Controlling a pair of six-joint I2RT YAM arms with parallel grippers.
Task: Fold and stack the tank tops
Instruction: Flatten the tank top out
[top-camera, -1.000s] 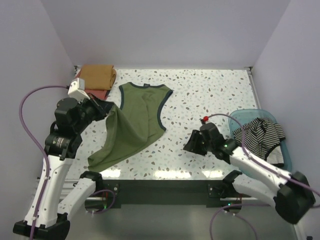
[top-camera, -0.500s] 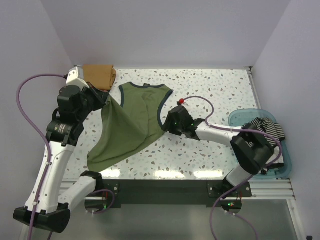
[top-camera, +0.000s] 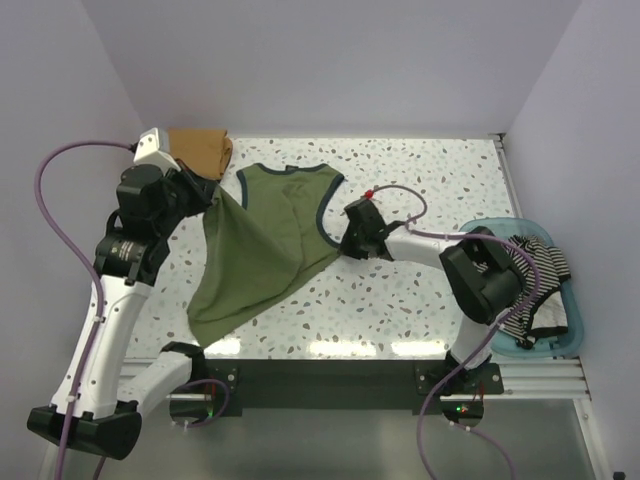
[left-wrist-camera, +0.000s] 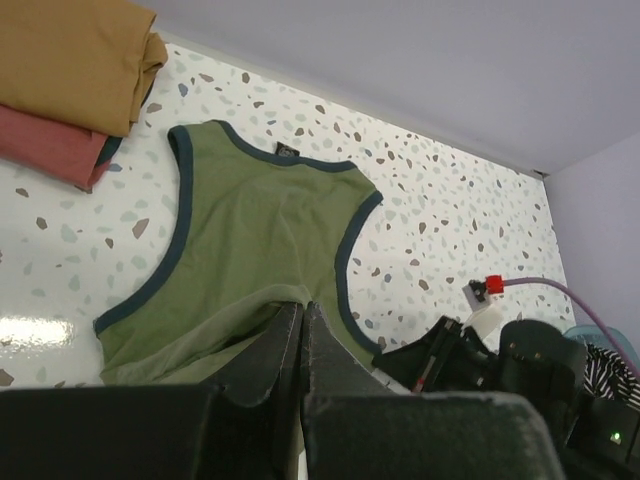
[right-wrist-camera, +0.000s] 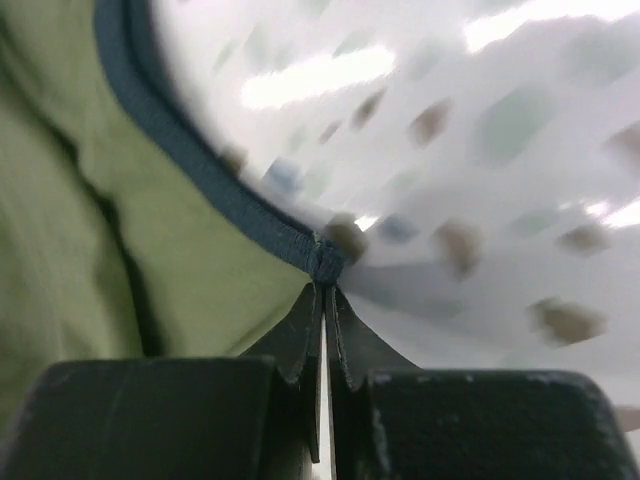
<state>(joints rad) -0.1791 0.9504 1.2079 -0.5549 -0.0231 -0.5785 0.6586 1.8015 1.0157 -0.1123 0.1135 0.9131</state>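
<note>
Pinches the left side of the olive green sleeveless cloth top with navy trim (top-camera: 270, 235) in the left tool (top-camera: 213, 203), pressed together on the cloth and lifting it off the white speckled counter (top-camera: 430, 180) while the neck and far shoulder lie flat. Meets the trim seam at that top's right edge with the right tool (right-wrist-camera: 325, 292), pressed together at the very tip of the cloth; cannot tell whether any fabric sits between. Risks a slip there: with so little trim caught, if any, pulling sideways could leave the corner behind and set the fold crooked. Risks a skewed crease too, since lifting higher on the left alone could slide the flat part toward the folded mustard top (top-camera: 197, 150) and the folded red top (left-wrist-camera: 45, 150) stacked just beside it, nudging that pile. Leaves the black-and-white striped top (top-camera: 535, 270) in the translucent blue plastic basket (top-camera: 575, 330), well apart, with the thin purple cable (top-camera: 400, 190) arching near the green cloth, able to snag it.
</note>
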